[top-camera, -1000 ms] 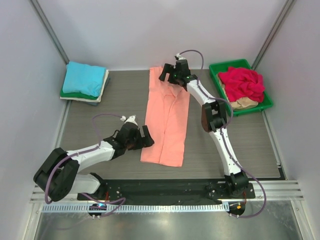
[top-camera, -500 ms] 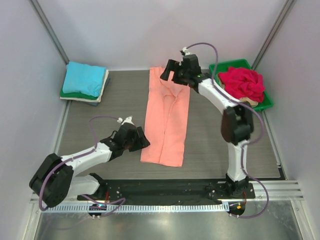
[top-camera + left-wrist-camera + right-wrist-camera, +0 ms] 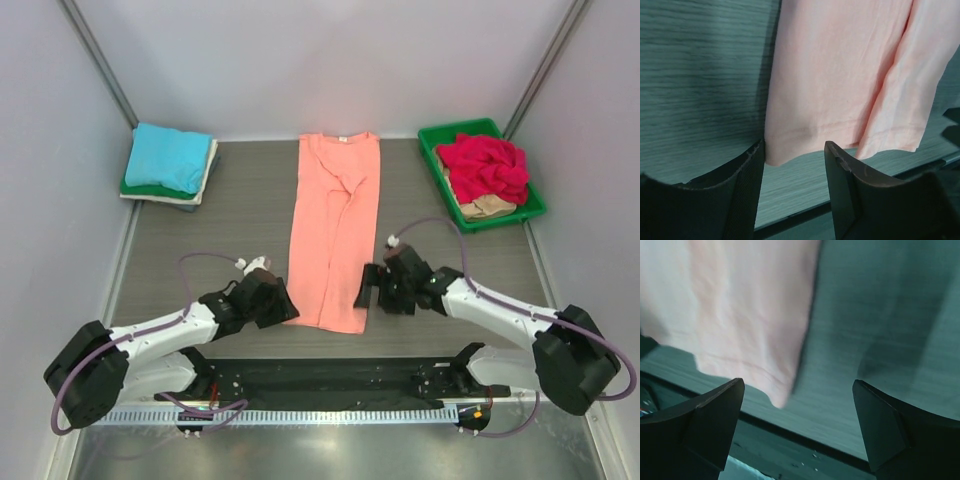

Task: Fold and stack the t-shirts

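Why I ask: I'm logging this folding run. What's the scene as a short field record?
laid out: salmon-orange t-shirt, a long narrow strip mid-table, hem toward the arms
left gripper: open, at the hem's left corner
right gripper: open, beside the hem's right corner
folded stack: turquoise t-shirt on top, far left
green tray: far right, holding a red t-shirt over a beige t-shirt

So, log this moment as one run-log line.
salmon t-shirt: folded lengthwise; left gripper: open, at hem corner; right gripper: open, at other corner
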